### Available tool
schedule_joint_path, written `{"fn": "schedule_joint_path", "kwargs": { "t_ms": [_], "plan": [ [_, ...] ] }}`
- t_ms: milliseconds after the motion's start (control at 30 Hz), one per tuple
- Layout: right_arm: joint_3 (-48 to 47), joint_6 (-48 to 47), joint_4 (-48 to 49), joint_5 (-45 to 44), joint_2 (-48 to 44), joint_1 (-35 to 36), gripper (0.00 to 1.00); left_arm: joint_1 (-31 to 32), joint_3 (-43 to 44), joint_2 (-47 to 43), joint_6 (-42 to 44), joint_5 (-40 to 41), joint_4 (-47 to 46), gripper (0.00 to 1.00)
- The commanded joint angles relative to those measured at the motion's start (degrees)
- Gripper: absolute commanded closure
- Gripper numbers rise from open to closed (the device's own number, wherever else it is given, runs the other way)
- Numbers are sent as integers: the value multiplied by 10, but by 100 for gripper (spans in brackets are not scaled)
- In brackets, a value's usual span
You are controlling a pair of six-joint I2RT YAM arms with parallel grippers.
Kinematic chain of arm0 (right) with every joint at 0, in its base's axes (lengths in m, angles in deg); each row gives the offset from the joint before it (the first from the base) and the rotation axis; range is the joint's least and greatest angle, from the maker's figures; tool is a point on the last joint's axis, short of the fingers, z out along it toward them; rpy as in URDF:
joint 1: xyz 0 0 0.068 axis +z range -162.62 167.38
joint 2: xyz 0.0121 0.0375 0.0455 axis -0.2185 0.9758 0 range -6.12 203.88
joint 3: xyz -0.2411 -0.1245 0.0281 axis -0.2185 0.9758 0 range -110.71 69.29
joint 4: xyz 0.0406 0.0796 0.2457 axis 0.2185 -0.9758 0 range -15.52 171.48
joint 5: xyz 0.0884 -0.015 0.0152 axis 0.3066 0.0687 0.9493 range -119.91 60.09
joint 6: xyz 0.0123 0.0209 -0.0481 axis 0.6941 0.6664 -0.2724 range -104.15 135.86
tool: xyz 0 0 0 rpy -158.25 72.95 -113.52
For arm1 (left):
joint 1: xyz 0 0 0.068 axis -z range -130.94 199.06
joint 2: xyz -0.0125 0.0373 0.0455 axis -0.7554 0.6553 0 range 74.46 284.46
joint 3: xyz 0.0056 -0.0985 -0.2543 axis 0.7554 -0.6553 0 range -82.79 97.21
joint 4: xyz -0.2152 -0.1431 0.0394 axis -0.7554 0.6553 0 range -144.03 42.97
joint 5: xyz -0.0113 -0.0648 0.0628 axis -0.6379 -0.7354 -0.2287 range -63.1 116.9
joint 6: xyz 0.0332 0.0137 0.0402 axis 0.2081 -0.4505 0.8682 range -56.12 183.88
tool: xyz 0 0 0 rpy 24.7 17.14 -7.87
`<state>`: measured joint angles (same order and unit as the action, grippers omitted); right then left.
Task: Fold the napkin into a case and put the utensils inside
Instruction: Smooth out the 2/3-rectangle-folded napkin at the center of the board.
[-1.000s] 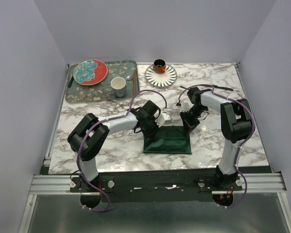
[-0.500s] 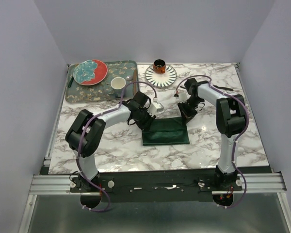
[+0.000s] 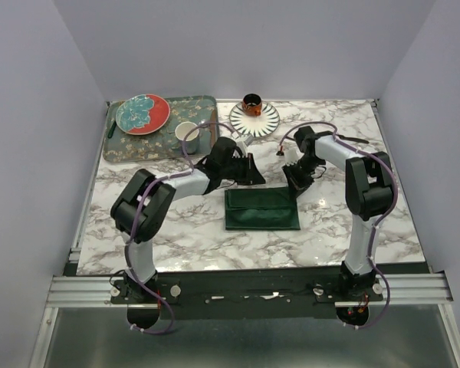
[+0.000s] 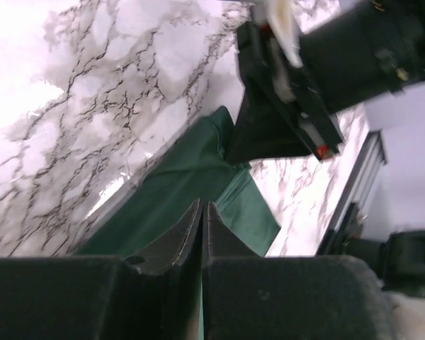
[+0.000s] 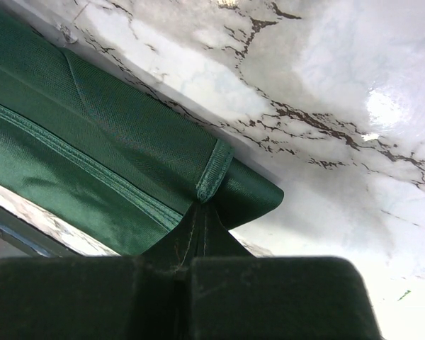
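**A:** Where is the napkin (image 3: 262, 210)?

**B:** It lies on the bench (image 3: 176, 230), about in the middle. It is folded to a wide rectangle and sits between the two arms.

**A:** How does the left arm (image 3: 180, 184) stand?

**B:** It is stretched forward and to the right, low over the bench. Its wrist is just beyond the far edge of the napkin, toward the left end. The left fingers (image 4: 173, 244) are almost together, with only a thin slit between them. I see nothing in the slit. In the wrist view the napkin shows just past their tips.

**A:** And the right arm (image 3: 333, 153)?

**B:** It reaches far over the bench, then the wrist turns back and down toward the napkin. The right fingers (image 5: 173, 244) are closed on the napkin's far right corner and pinch the hem there.
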<state>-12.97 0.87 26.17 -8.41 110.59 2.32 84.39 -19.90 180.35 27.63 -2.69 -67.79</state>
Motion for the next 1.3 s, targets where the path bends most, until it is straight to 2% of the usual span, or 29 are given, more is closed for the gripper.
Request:
{"fn": "schedule_joint_path", "kwargs": {
  "t_ms": [0, 133, 433, 633, 800, 900, 933, 1033, 1167, 1267],
  "plan": [
    [12, -1, 30, -22, -12, 2, 99, 12, 14, 72, -210, -2, -158, 92],
    [13, 0, 34, -22, -10, 2, 99, 30, 22, 113, -242, 8, -192, 98],
    [21, 0, 37, -15, -12, 2, 99, 42, 39, 163, -270, 16, -229, 100],
    [18, -2, 37, -15, -15, 2, 99, 43, 60, 208, -269, 26, -187, 100],
    [3, 4, 28, -4, -24, 1, 99, 47, 62, 223, -237, 41, -142, 100],
    [-10, 2, 5, 8, -45, 0, 91, 47, 59, 227, -224, 51, -115, 100],
    [-17, 0, -1, 14, -64, 0, 77, 47, 58, 228, -221, 53, -110, 100],
    [-26, 6, -10, 49, -96, -6, 59, 47, 53, 227, -216, 59, -107, 100],
    [-35, 39, 3, 99, -101, -15, 59, 48, 55, 227, -209, 64, -102, 100],
    [-22, 75, 35, 136, -86, -20, 65, 48, 57, 228, -207, 65, -96, 100]
  ]
}}
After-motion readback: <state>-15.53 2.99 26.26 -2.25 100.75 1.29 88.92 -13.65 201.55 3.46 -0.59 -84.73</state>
